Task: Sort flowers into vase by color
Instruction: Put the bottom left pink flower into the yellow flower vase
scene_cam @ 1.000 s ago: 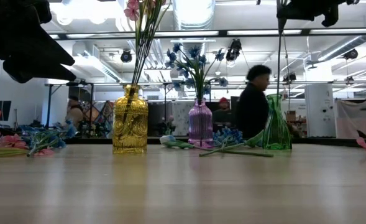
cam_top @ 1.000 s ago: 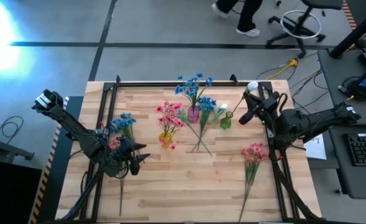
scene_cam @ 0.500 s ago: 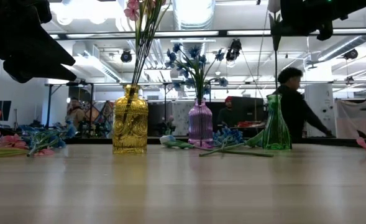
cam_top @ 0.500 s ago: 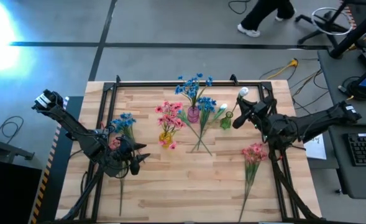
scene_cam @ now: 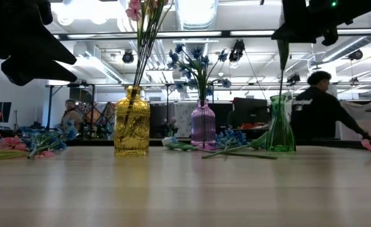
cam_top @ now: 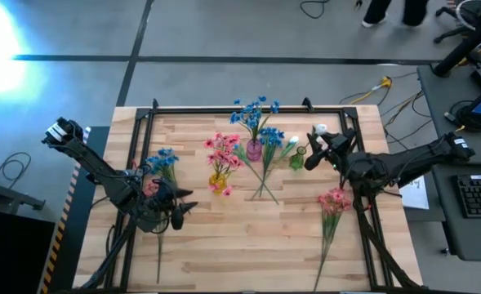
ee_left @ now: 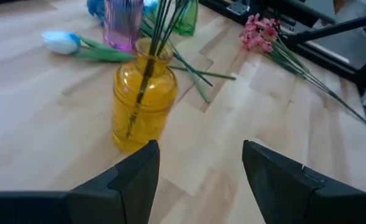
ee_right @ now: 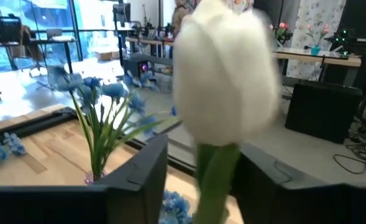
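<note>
Lowering white tulip bud into green glass vase, right gripper fingers apart around stem; left gripper idle, open; loose pink spray and blue spray unsorted.

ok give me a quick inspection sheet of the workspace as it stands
surface: wooden table, black frame around its edge.
job's things: pink flowers in yellow vase; blue flowers in purple vase; white tulip with its stem going down into green vase; loose pink spray at right; blue and pink sprays at left; blue spray and white bud lying by the vases.
clutter: nothing seen.
grippers: right gripper over the green vase, tulip stem between its fingers; left gripper open, empty, at left front.
cables: yellow cable on the floor.
surroundings: person behind table; keyboard on side desk.
</note>
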`<state>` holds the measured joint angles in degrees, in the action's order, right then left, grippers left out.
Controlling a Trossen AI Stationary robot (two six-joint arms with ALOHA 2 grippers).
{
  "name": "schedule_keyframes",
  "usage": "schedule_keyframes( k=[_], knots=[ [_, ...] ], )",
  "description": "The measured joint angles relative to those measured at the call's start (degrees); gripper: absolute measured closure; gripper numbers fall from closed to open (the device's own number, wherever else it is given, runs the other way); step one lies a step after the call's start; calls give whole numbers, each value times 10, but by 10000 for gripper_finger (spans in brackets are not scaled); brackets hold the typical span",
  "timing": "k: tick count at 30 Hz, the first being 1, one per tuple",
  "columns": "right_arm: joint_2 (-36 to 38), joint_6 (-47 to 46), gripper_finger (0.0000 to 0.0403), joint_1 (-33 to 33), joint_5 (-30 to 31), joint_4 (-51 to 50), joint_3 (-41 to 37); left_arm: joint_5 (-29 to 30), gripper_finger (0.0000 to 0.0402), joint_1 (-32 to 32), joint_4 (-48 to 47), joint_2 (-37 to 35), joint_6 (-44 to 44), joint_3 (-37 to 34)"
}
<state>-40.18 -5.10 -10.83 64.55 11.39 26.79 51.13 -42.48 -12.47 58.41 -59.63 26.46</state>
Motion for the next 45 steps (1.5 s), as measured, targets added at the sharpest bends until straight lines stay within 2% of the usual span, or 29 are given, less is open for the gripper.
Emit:
schedule_keyframes(
  k=[12, 16, 22, 26, 33, 39, 45],
  knots=[
    [5, -53, 150, -6, -1, -48, 1, -103, 184, 0, -7, 0, -70, 2],
    [6, -60, 128, -20, -4, -60, 1, -115, 184, 0, -37, 0, -76, 19],
    [11, -134, 103, -36, -3, -136, 1, -129, 184, 0, -100, 0, -100, 65],
    [11, -181, 90, -36, -14, -178, 1, -167, 184, 0, -201, 0, -177, 112],
    [11, -232, 81, -36, -55, -212, 1, -247, 184, 0, -383, 22, -376, 177],
    [7, -251, 88, -36, -86, -221, 1, -301, 184, 0, -449, 61, -467, 199],
    [2, -251, 88, -36, -111, -221, 1, -314, 184, 0, -494, 92, -537, 208]
  ],
)
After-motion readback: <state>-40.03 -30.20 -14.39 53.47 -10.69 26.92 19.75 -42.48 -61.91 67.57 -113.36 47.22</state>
